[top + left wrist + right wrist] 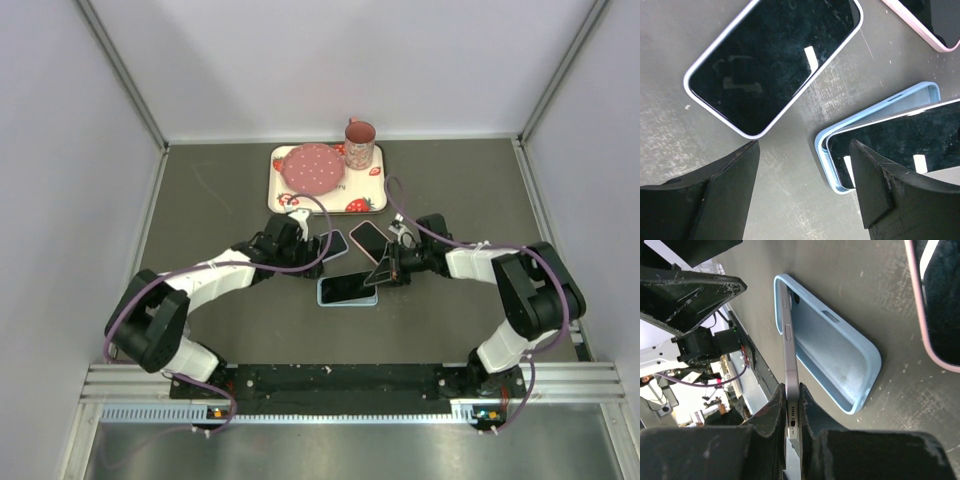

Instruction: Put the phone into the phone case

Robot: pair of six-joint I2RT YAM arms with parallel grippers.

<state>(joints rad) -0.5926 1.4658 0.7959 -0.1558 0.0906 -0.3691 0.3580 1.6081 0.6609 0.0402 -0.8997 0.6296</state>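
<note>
Clamped between the black fingers of the right gripper, the phone slants with its held right end raised. Its side buttons face the wrist camera, and the lower short end sits in the left end of the light blue phone case. The case lies flat near the centre of the table. The right gripper comes in from 2 o'clock of the case. The left gripper hovers at 10 o'clock of it, its jaws spread wide and holding nothing. A lavender-cased phone lies at 11 o'clock of the blue case, and a pink-cased phone at 1 o'clock. At the table's 12 o'clock sits a strawberry-print tray bearing a pink dotted disc, with a pink cup at its corner.
</note>
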